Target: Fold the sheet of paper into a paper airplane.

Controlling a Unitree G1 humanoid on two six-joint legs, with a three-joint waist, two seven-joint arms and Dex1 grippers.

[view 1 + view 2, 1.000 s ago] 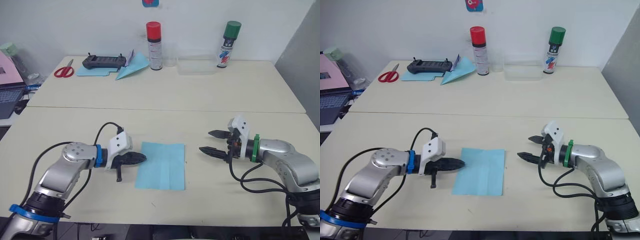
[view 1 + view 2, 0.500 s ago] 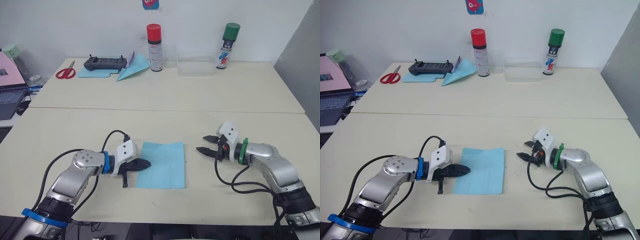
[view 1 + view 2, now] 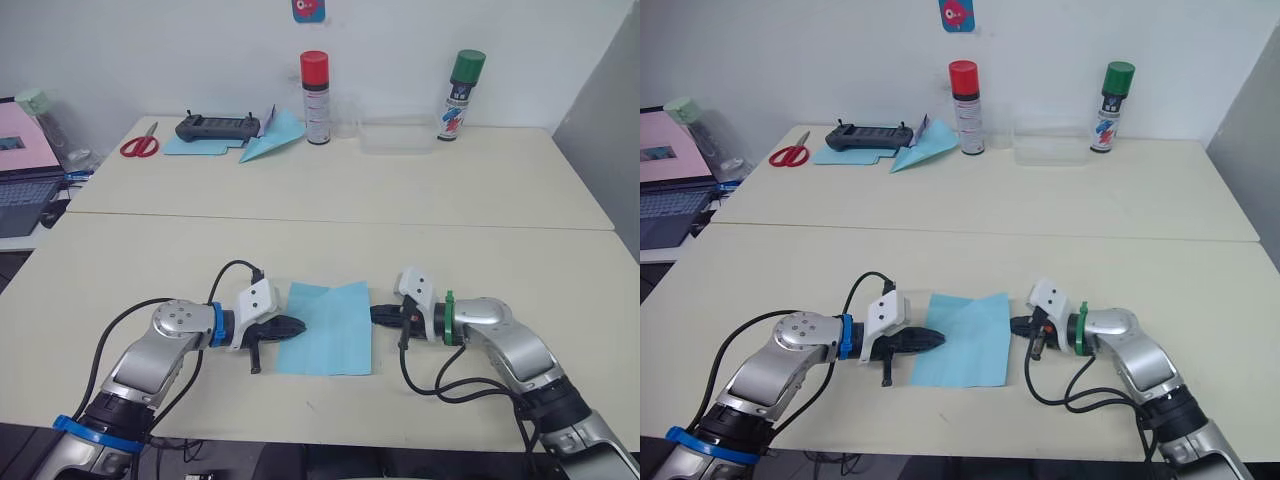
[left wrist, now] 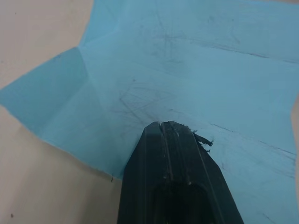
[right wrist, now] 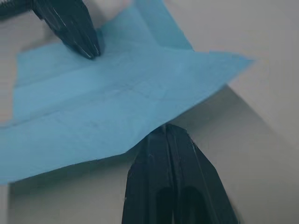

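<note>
Our left gripper (image 3: 297, 325) pressed closed on the paper (image 3: 330, 325); our right gripper (image 3: 376, 315), closed empty at its edge, risked sliding it.

Two cream tables (image 3: 330, 210) stand against a plain white wall (image 3: 150, 50).

Bare table (image 3: 330, 250) all round the sheet of paper (image 3: 328, 328); spray cans (image 3: 316, 98) far off at the back.

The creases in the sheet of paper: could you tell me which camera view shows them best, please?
The left wrist view: the sheet of paper spreads wide there, its faint fold lines plain, under the shut left gripper. The right wrist view shows its lifted edge at the shut right gripper. The eye views show the whole sheet lying between both grippers, creases barely visible.
</note>
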